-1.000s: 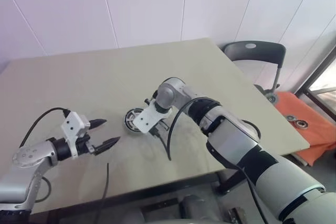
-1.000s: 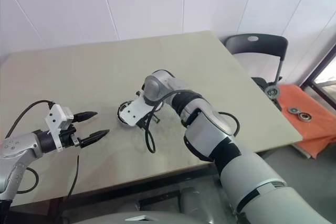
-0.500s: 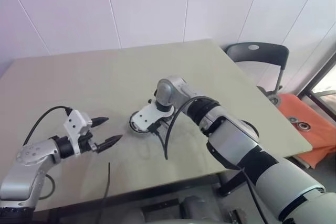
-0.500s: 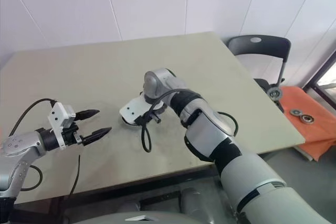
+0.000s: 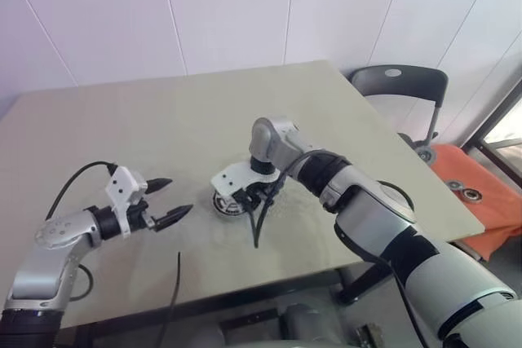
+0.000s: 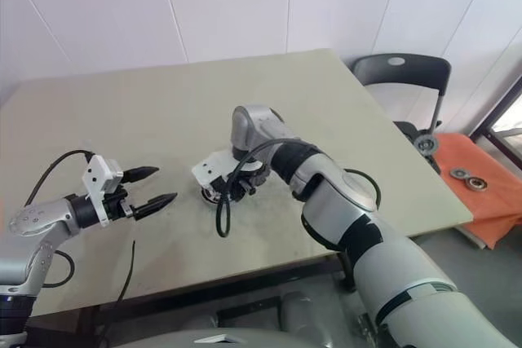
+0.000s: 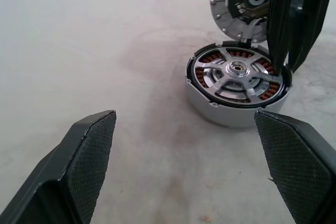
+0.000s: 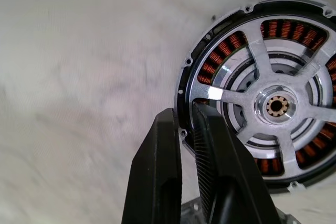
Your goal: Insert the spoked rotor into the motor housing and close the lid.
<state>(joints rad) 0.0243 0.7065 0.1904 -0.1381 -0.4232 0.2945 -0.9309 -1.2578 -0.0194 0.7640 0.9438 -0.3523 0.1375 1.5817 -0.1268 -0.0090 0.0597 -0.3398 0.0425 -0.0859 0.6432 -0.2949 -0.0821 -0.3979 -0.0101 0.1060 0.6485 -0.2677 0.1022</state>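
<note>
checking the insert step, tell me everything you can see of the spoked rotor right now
The spoked rotor lies flat and level inside the motor housing, which stands on the table. It looks like bright machined metal: wide silver spokes run from a small central hub to a dark outer rim. Copper windings show through the gaps between spokes. The right gripper, pointing steeply down, is shut on the rim at one edge.

housing (image 7: 220, 114) – silver-grey wall, copper-orange windings | rotor (image 8: 273, 106) – black rim, silver spokes, brass-toned hub | fingers (image 7: 86, 156) – black, cross-hatched pads | table (image 5: 163, 120) – pale beige | chair (image 5: 397, 83) – dark grey
</note>
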